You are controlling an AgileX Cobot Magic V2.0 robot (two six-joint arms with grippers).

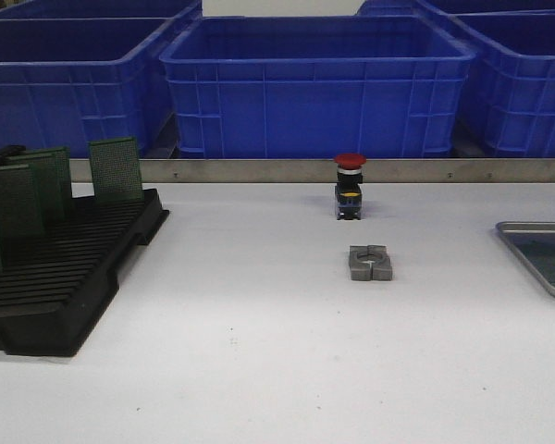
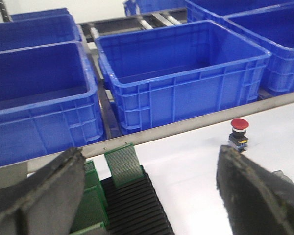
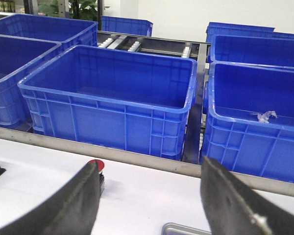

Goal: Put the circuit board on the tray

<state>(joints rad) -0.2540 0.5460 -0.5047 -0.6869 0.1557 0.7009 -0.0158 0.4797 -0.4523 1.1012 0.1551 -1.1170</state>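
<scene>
Several green circuit boards [image 1: 116, 169] stand upright in a black slotted rack [image 1: 65, 287] at the table's left. The silver-grey tray [image 1: 535, 242] lies at the right edge, partly cut off; its inside looks dark green. Neither gripper shows in the front view. In the left wrist view my left gripper [image 2: 147, 196] is open and empty above the rack [image 2: 137, 205], with a standing board [image 2: 123, 164] between its fingers [image 2: 39, 196] in the picture. In the right wrist view my right gripper [image 3: 147, 205] is open and empty, with a corner of the tray [image 3: 186, 229] just below it.
A red-capped push-button [image 1: 349, 185] stands at mid-table with a grey metal block [image 1: 369, 263] in front of it. A metal rail [image 1: 351, 170] runs along the table's far edge. Large blue crates [image 1: 314, 88] sit behind it.
</scene>
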